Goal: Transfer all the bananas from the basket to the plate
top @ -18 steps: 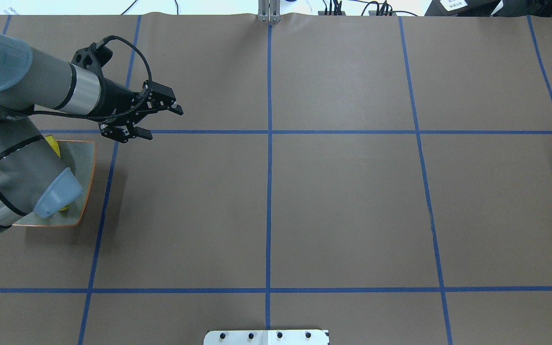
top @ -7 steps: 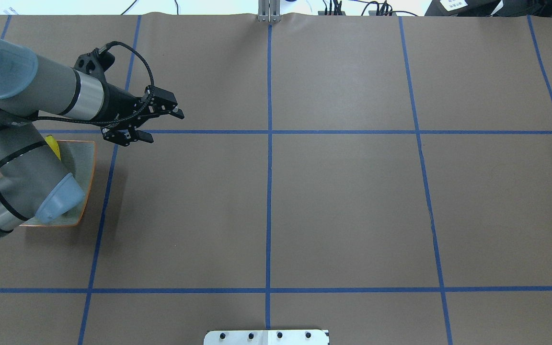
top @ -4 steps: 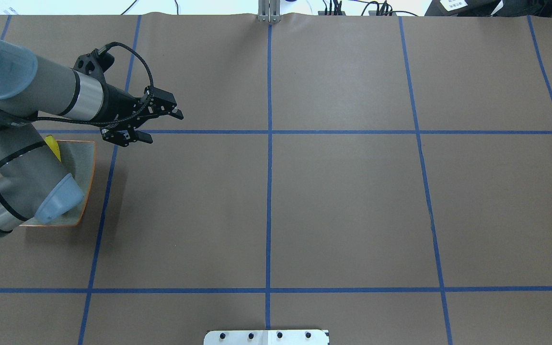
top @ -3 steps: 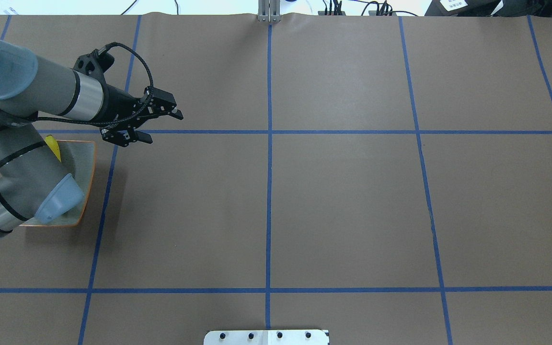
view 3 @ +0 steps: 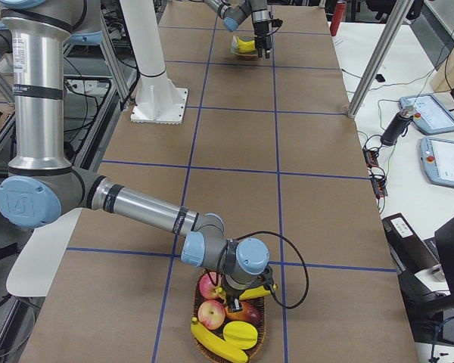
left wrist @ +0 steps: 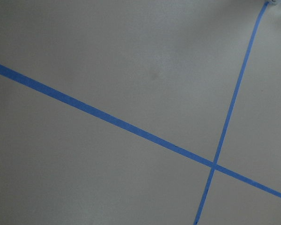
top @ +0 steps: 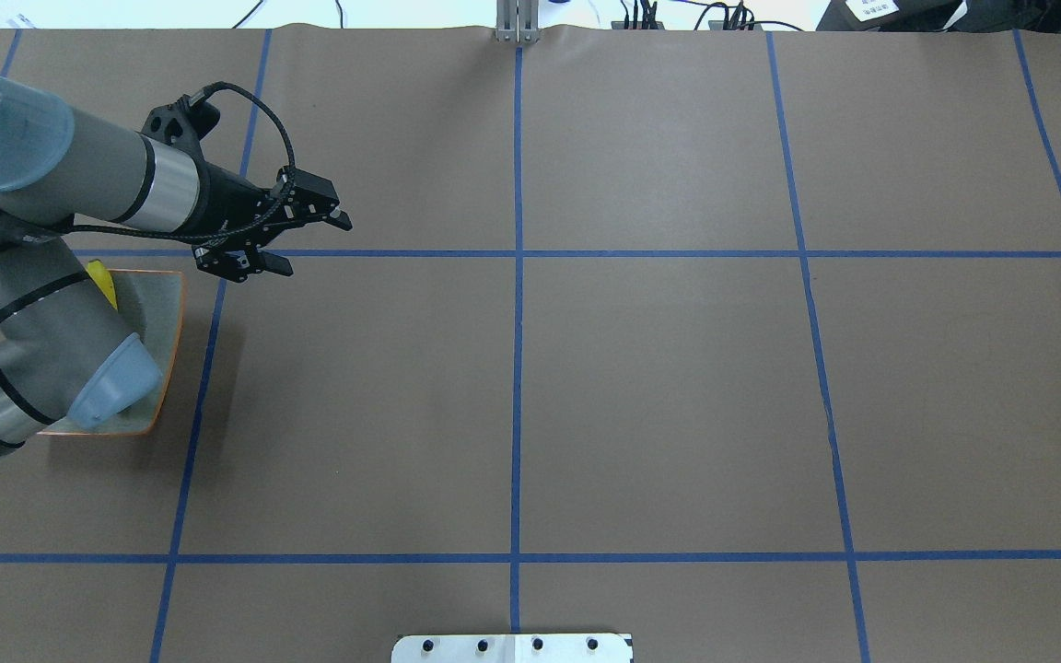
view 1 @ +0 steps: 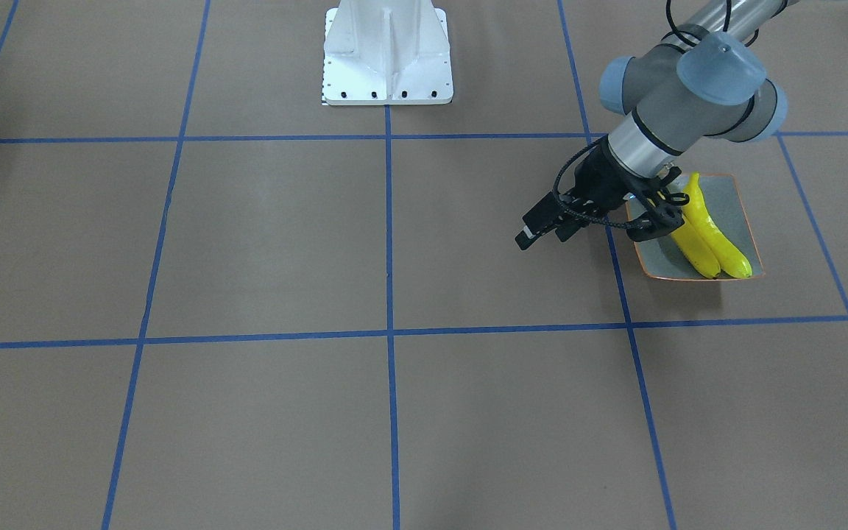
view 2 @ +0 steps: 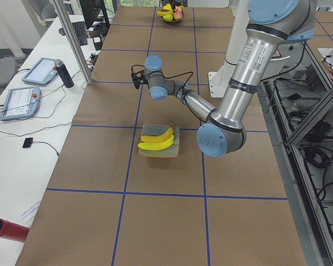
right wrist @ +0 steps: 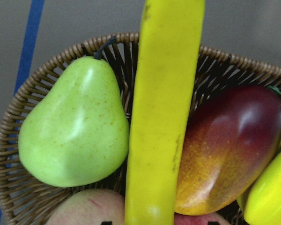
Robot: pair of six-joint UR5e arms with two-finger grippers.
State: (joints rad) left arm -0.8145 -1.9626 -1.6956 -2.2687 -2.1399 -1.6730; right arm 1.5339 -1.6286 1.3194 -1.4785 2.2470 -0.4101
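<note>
Two yellow bananas [view 1: 705, 234] lie side by side on the grey-blue, orange-rimmed plate [view 1: 739, 197]. My left gripper [view 1: 543, 237] hangs open and holds nothing, just beside the plate toward the table's middle. In the overhead view the left arm covers most of the plate [top: 158, 313], and only one banana [top: 103, 282] tip shows. Far off, the right gripper [view 3: 242, 291] is down in the wicker basket [view 3: 262, 334], over a banana [right wrist: 164, 117] that fills the middle of the right wrist view. Its jaws are partly open; I cannot tell whether they are closing. Another banana [view 3: 214, 342] lies in the basket.
The basket [right wrist: 37, 77] also holds a green pear [right wrist: 75, 126], a red mango [right wrist: 229, 150] and apples [view 3: 212, 311]. The white robot base [view 1: 387, 55] stands at mid table. Tablets [view 3: 443, 113] and a post [view 3: 371, 60] line the operators' side bench.
The left arm has shifted only slightly since the earliest frame. Its gripper has barely moved and stays open.
</note>
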